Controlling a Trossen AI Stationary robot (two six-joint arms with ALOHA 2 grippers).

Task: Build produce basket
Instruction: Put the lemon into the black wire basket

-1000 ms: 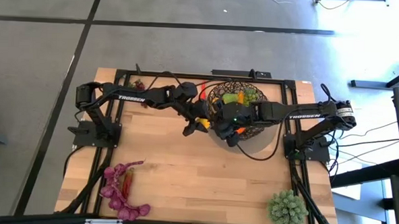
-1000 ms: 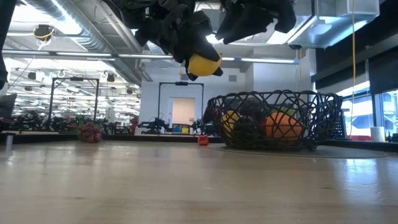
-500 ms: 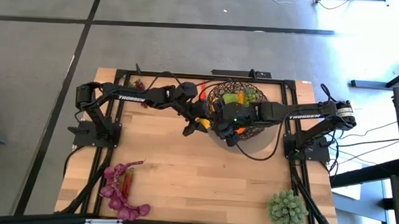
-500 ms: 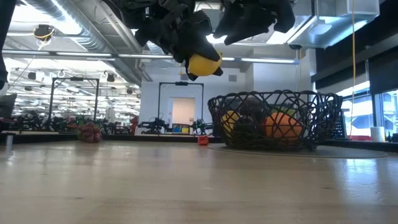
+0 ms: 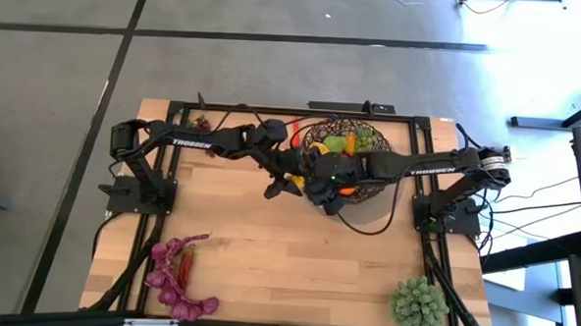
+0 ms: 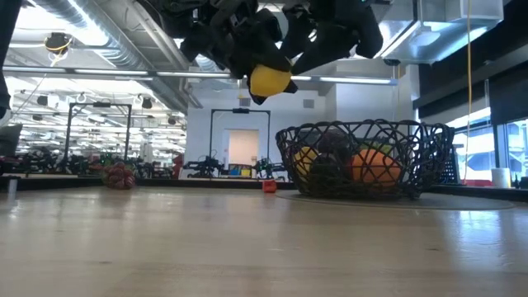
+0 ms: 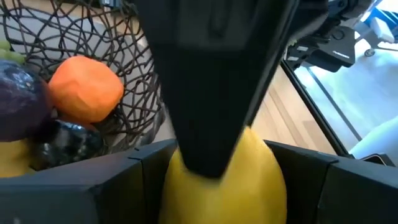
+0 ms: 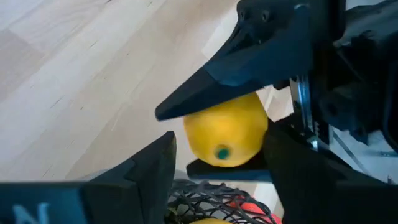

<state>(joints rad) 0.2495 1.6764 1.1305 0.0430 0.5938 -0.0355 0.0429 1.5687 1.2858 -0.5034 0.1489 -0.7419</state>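
Observation:
My left gripper (image 5: 290,177) is shut on a yellow lemon (image 8: 227,132), held high above the table just left of the basket (image 6: 363,157). The round dark wire basket stands at the table's far middle and holds an orange (image 7: 84,87), a purple fruit (image 7: 18,106), green grapes (image 5: 367,137) and a yellow fruit (image 5: 336,142). My right gripper (image 8: 224,167) is open. It reaches over the basket's left rim, with one finger on each side of the lemon. One of its fingers (image 7: 217,81) fills the middle of the left wrist view. My left gripper pinches the lemon's two opposite sides (image 7: 180,186) between its two fingers (image 8: 249,62). It comes from the table's left, slanting down. The lemon also shows in the low view (image 6: 270,81), lifted clear, its stem end (image 8: 221,152) facing my right gripper. My right gripper stands around the lemon, and I cannot tell whether it touches it.
A string of purple onions and a red chilli (image 5: 178,271) lie at the table's near left. A spiky pale green plant ball (image 5: 419,304) sits at the near right corner. A small red thing (image 5: 204,125) lies at the far left edge. A dark cable (image 5: 366,225) loops beside the basket.
My right gripper has moved toward the table's left and a little down, up to the lemon in my left gripper. The lemon and my left gripper have stayed where they were.

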